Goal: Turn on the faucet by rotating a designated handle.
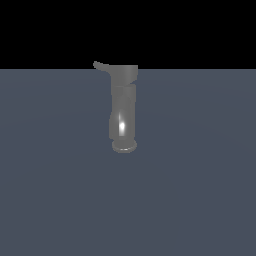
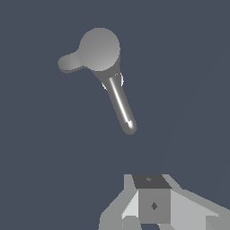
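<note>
The faucet (image 1: 123, 107) is a dull grey upright column with a round base flange and a white glint, standing mid-scene in the exterior view. The handle (image 1: 101, 66) is a short curved lever sticking out from the wider top cap toward the exterior view's left. In the wrist view I see the faucet's round cap (image 2: 99, 48) from above, the handle (image 2: 69, 63) beside it and a shiny tube running out from under the cap. My gripper (image 2: 150, 182) is apart from the faucet and touches nothing. Its fingers look closed together and empty. It is out of the exterior view.
The faucet stands on a flat blue-grey floor (image 1: 200, 200) that fills the lower part of the exterior view, with black background behind. No other objects show.
</note>
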`<state>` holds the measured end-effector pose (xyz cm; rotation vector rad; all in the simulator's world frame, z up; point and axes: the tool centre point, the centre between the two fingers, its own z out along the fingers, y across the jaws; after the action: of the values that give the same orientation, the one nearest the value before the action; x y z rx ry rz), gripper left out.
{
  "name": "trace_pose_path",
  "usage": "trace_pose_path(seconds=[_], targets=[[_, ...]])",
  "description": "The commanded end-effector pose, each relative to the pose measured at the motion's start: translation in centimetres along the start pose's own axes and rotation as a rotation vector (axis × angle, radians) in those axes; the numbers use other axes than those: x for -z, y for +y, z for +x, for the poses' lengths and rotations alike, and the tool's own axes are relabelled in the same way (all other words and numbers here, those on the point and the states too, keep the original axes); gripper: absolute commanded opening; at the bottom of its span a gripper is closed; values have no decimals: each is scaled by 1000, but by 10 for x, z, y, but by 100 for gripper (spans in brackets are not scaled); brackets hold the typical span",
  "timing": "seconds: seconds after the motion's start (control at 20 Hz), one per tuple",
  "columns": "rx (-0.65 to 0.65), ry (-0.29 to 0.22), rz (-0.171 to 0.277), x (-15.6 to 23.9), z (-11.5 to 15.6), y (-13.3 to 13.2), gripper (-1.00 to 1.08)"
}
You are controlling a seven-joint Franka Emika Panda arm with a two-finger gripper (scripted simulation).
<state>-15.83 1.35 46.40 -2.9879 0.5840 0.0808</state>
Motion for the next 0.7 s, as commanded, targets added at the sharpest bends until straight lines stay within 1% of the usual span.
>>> trace_pose_path(seconds=[0.0, 0.3, 0.65], targets=[[-64, -5, 8, -5, 13, -7, -100], [-217, -16, 18, -19, 42, -25, -100], [-399, -22, 18, -39, 75, -46, -100]])
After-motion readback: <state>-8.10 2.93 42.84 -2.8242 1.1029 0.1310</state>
